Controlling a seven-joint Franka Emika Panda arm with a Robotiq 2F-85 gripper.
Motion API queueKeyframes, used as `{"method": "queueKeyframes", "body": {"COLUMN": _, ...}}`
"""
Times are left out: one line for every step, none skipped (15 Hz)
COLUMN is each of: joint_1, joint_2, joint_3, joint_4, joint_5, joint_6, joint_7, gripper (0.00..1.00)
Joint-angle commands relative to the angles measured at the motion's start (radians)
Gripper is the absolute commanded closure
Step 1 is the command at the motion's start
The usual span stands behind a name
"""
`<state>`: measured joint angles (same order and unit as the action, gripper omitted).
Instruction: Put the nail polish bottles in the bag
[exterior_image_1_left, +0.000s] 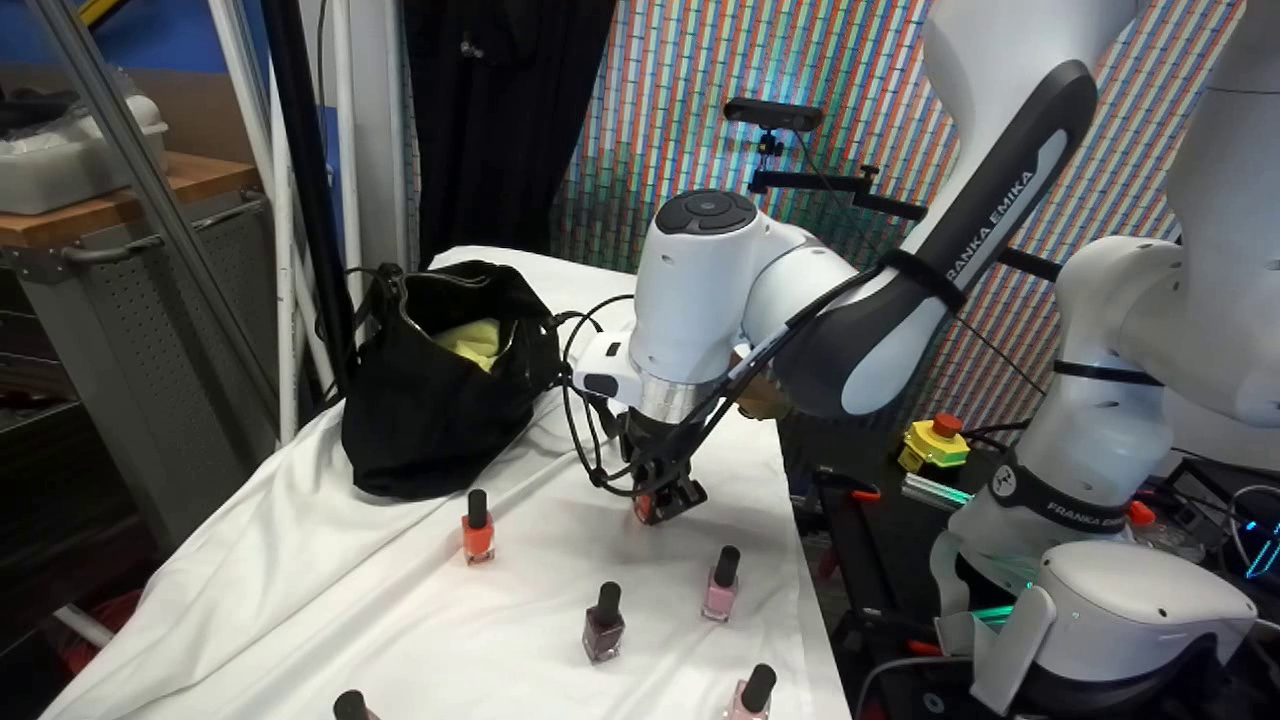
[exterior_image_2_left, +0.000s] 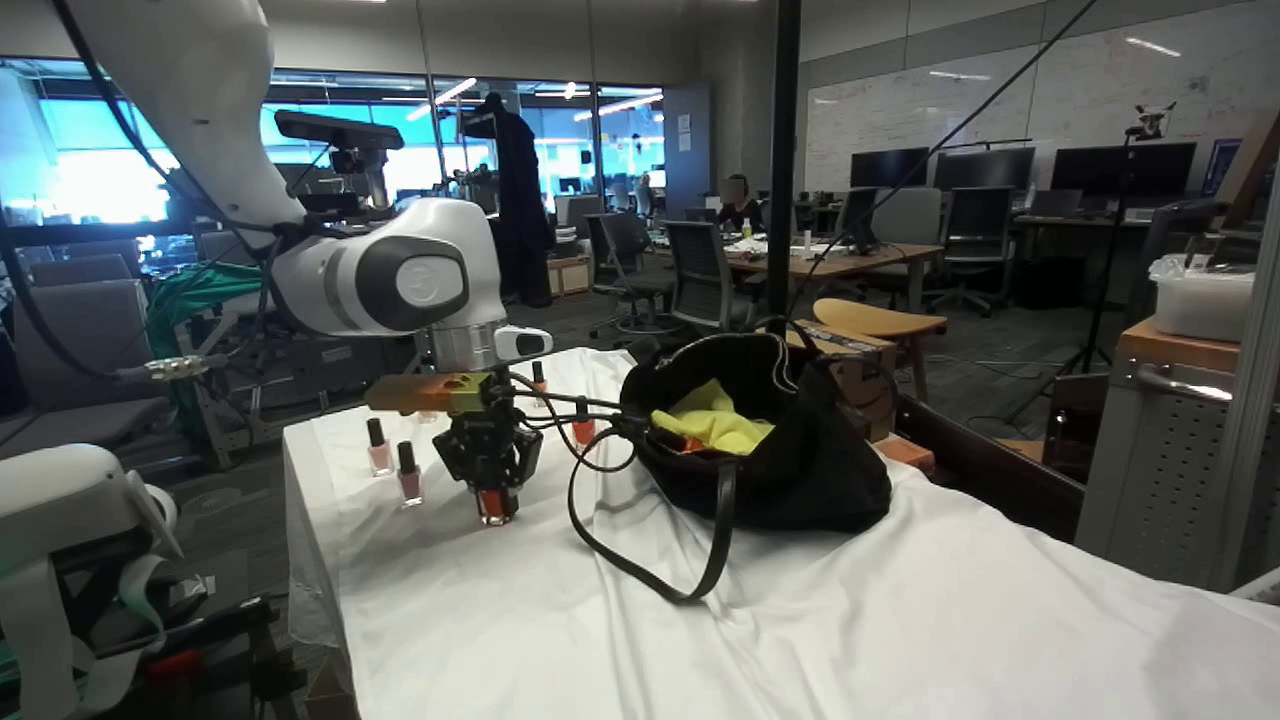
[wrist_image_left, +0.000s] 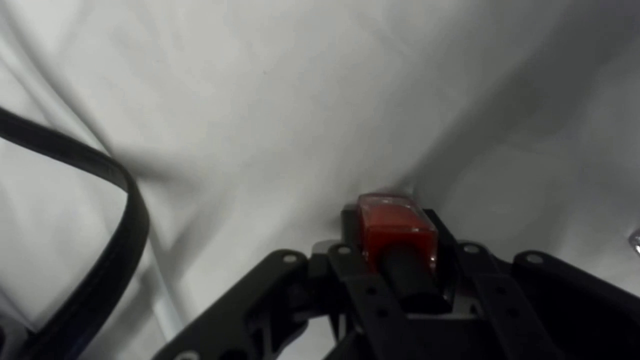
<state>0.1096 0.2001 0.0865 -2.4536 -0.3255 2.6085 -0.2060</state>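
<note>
My gripper (wrist_image_left: 397, 225) is shut on a red nail polish bottle (wrist_image_left: 397, 212), its pads on either side of the glass body and the black cap pointing back between the fingers. In an exterior view that bottle (exterior_image_2_left: 495, 508) is upright, low at the white cloth. Standing apart on the cloth are an orange-red bottle (exterior_image_1_left: 478, 541), a dark bottle (exterior_image_1_left: 604, 637) and a pink bottle (exterior_image_1_left: 720, 596); another pink one (exterior_image_1_left: 747, 703) and a black cap (exterior_image_1_left: 351, 706) are cut off at the frame edge. The black bag (exterior_image_1_left: 430, 430) gapes upward, showing yellow-green inside (exterior_image_2_left: 722, 425) and a small orange-red item (exterior_image_2_left: 693, 445).
A looped bag handle (exterior_image_2_left: 715, 545) droops onto the cloth between gripper and bag, and shows as a black strap (wrist_image_left: 112, 235) in the wrist view. The white-covered table (exterior_image_1_left: 540, 660) has its edge near the robot base. Cables (exterior_image_1_left: 570, 440) hang round the wrist.
</note>
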Motion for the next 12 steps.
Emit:
{"method": "queueKeyframes", "body": {"joint_1": 0.015, "joint_2": -0.036, "joint_3": -0.032, "joint_4": 0.015, "joint_5": -0.086, "joint_6": -0.047, "joint_7": 0.074, "gripper": 0.84}}
{"method": "queueKeyframes", "body": {"joint_1": 0.015, "joint_2": -0.045, "joint_3": -0.039, "joint_4": 0.019, "joint_5": -0.104, "joint_6": -0.055, "joint_7": 0.093, "gripper": 0.84}}
{"method": "queueKeyframes", "body": {"joint_1": 0.013, "joint_2": -0.057, "joint_3": -0.046, "joint_4": 0.029, "joint_5": -0.122, "joint_6": -0.063, "joint_7": 0.114, "gripper": 0.84}}
{"method": "queueKeyframes", "body": {"joint_1": 0.008, "joint_2": -0.066, "joint_3": -0.05, "joint_4": 0.038, "joint_5": -0.128, "joint_6": -0.074, "joint_7": 0.123, "gripper": 0.84}}
{"method": "queueKeyframes", "body": {"joint_1": 0.003, "joint_2": -0.078, "joint_3": -0.053, "joint_4": 0.051, "joint_5": -0.125, "joint_6": -0.086, "joint_7": 0.131, "gripper": 0.84}}
{"method": "queueKeyframes", "body": {"joint_1": -0.002, "joint_2": -0.092, "joint_3": -0.056, "joint_4": 0.062, "joint_5": -0.12, "joint_6": -0.093, "joint_7": 0.137, "gripper": 0.84}}
{"method": "queueKeyframes", "body": {"joint_1": -0.01, "joint_2": -0.11, "joint_3": -0.056, "joint_4": 0.073, "joint_5": -0.102, "joint_6": -0.105, "joint_7": 0.129, "gripper": 0.84}}
{"method": "queueKeyframes", "body": {"joint_1": -0.015, "joint_2": -0.125, "joint_3": -0.059, "joint_4": 0.086, "joint_5": -0.098, "joint_6": -0.115, "joint_7": 0.132, "gripper": 0.84}}
{"method": "queueKeyframes", "body": {"joint_1": -0.02, "joint_2": -0.139, "joint_3": -0.062, "joint_4": 0.097, "joint_5": -0.095, "joint_6": -0.119, "joint_7": 0.143, "gripper": 0.84}}
{"method": "queueKeyframes", "body": {"joint_1": -0.028, "joint_2": -0.155, "joint_3": -0.068, "joint_4": 0.11, "joint_5": -0.094, "joint_6": -0.11, "joint_7": 0.169, "gripper": 0.84}}
{"method": "queueKeyframes", "body": {"joint_1": -0.037, "joint_2": -0.162, "joint_3": -0.074, "joint_4": 0.126, "joint_5": -0.101, "joint_6": -0.099, "joint_7": 0.206, "gripper": 0.84}}
{"method": "queueKeyframes", "body": {"joint_1": -0.045, "joint_2": -0.164, "joint_3": -0.078, "joint_4": 0.144, "joint_5": -0.095, "joint_6": -0.093, "joint_7": 0.235, "gripper": 0.84}}
